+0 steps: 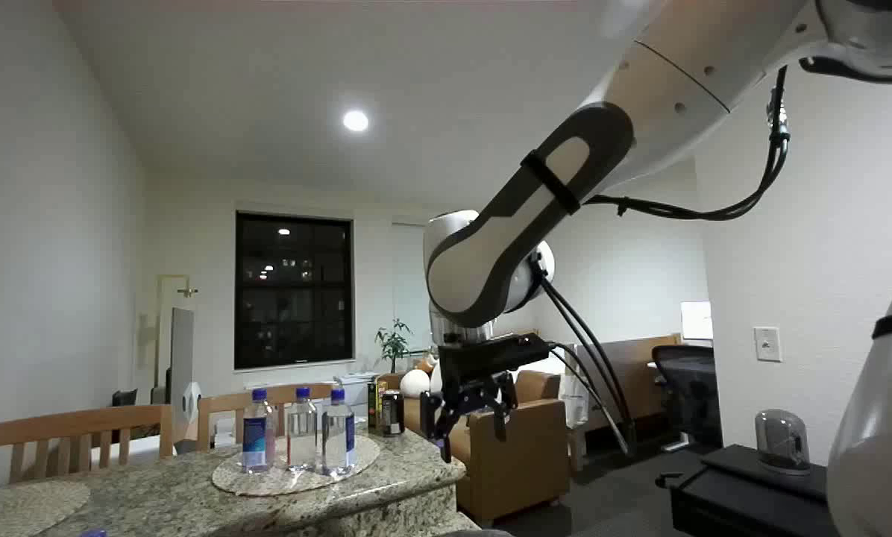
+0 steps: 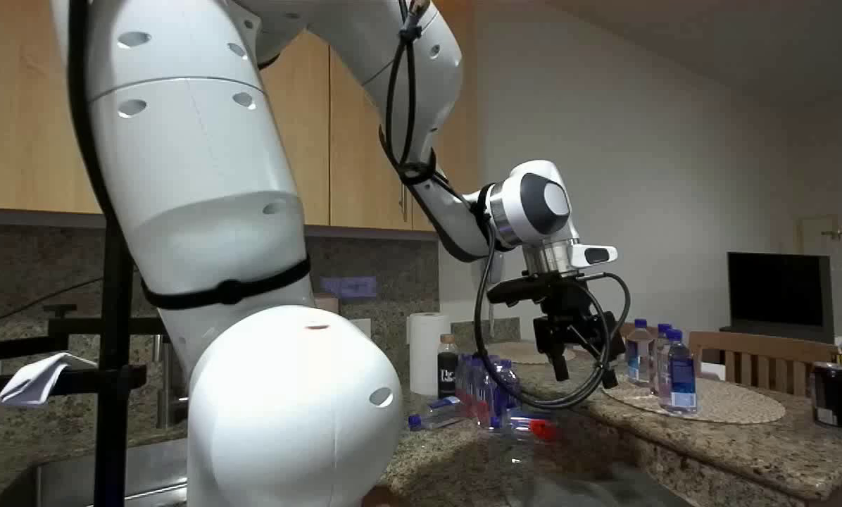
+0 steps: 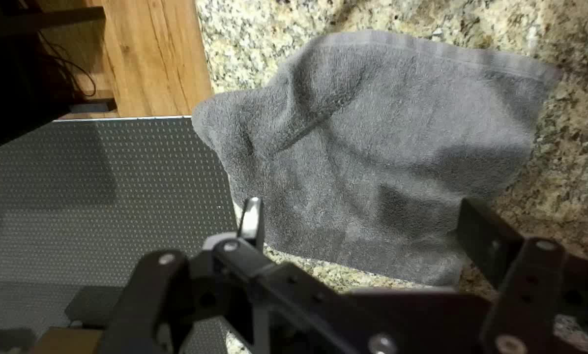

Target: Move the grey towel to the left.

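The grey towel [image 3: 387, 123] lies spread with a few folds on the granite counter [image 3: 569, 162] in the wrist view. Its left side reaches the counter edge, with dark dotted flooring below. A grey patch at the bottom of an exterior view looks like part of the towel [image 2: 597, 489]. My gripper [image 3: 365, 223] is open, its fingers wide apart with nothing between them. In the wrist view its fingertips overlap the lower part of the towel. In both exterior views the gripper [image 1: 470, 432] [image 2: 583, 373] hangs in the air, pointing down, above the counter.
Several water bottles [image 1: 302, 432] stand on a round mat [image 1: 230, 481] on the raised counter, near a dark can [image 2: 835, 394]. More bottles [image 2: 488, 394], a paper towel roll [image 2: 424, 352] and a dark bottle [image 2: 447, 366] stand on the lower counter.
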Robot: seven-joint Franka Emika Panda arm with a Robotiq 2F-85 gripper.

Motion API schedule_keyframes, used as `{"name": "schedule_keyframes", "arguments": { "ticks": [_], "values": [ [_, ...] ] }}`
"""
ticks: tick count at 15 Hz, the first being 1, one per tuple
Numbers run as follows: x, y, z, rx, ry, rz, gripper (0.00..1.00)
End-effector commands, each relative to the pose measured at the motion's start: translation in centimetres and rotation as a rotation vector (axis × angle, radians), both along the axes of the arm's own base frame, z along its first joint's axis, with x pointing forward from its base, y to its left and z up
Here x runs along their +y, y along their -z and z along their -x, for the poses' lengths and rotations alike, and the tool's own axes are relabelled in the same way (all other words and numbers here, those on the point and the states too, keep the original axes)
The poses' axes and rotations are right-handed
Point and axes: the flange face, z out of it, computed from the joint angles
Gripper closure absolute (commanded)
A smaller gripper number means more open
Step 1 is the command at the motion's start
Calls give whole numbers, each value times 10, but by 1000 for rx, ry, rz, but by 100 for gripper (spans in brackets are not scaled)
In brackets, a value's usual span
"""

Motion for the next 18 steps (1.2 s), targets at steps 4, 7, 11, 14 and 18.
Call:
{"name": "schedule_keyframes", "arguments": {
  "ticks": [4, 7, 11, 14, 18],
  "values": [
    [0, -1, 0, 1, 0, 0, 0],
    [1, 0, -1, 2, -5, -3, 0],
    [9, 0, -8, 22, -6, -12, 0],
    [17, 3, -20, 31, -10, -15, 0],
    [22, 11, -46, 48, 4, -15, 0]
  ]
}}
